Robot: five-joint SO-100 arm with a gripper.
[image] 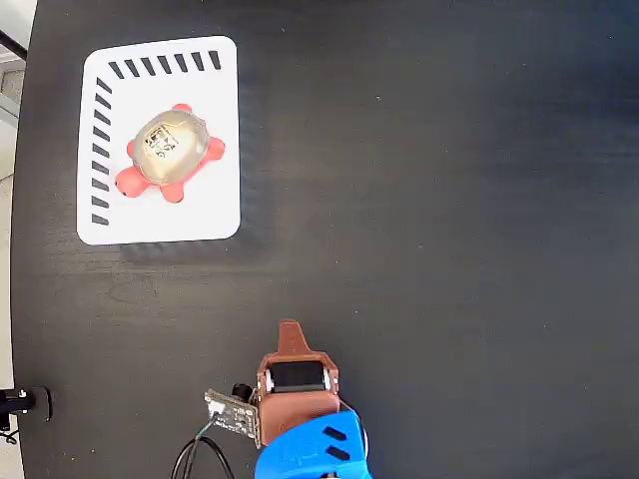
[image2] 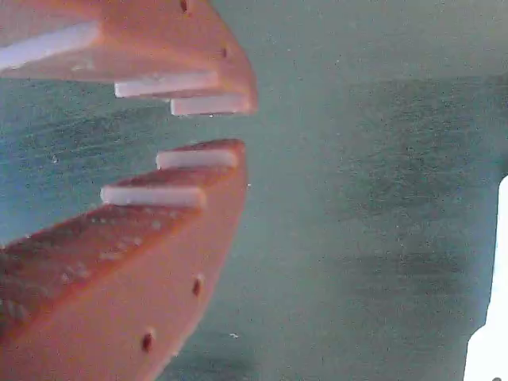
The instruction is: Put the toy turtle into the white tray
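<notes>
**Turtle lying in the tray, arm standing well apart**

The toy turtle [image: 170, 150] is lying inside the white tray [image: 215, 205], shell up, in the fixed view. Its long axis is running diagonally across the tray, from the tray's lower-left part toward its upper right; the larger red-orange lobe at the lower-left end is looking like the head, though that cannot be told for sure. The dark printed marks are showing on top of the domed shell. The turtle is sitting near the tray's middle, below the slotted top edge.

The tray is resting on the black table [image: 449, 200]. Well apart from the tray, below and to its right, the gripper [image: 290, 327] is pointing up the picture, toward the tray's side of the table. In the wrist view the orange jaws are standing narrowly parted and holding nothing [image2: 230, 127]; a white sliver, probably the tray's edge [image2: 492, 341], is showing at the right.
</notes>
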